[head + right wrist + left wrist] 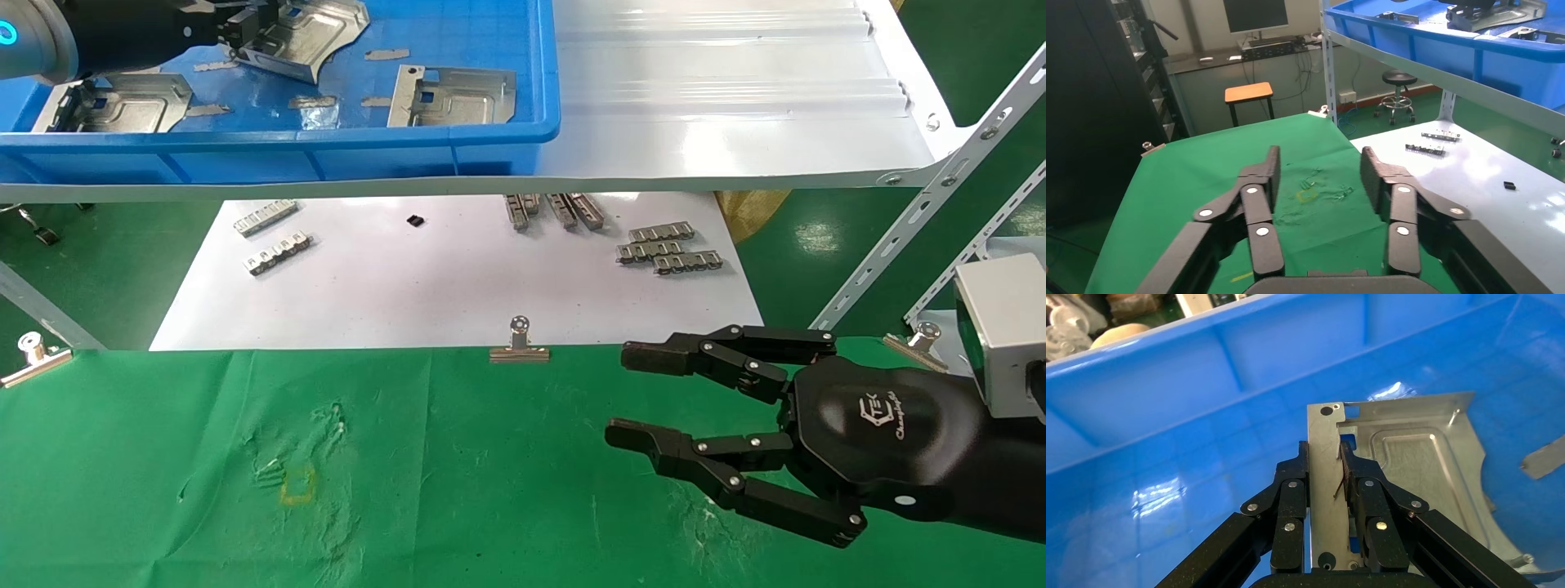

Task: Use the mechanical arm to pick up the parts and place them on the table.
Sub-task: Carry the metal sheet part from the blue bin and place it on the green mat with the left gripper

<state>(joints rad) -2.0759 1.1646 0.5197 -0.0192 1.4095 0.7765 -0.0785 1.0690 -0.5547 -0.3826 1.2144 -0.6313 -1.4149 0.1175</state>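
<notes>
Clamping a stamped metal plate (1413, 459) inside the blue bin (409, 143), the left gripper (1324, 471) pinches its edge; the right gripper (633, 396) hovers, fingers apart, over the green table (409, 490).

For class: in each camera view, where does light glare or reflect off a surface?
Head view: bright streaks wash the glossy white sheet. Left wrist view: white highlights on the blue plastic bin beside the silver stamped metal plate clamped by the left gripper. Right wrist view: sheen past the open right gripper.
</notes>
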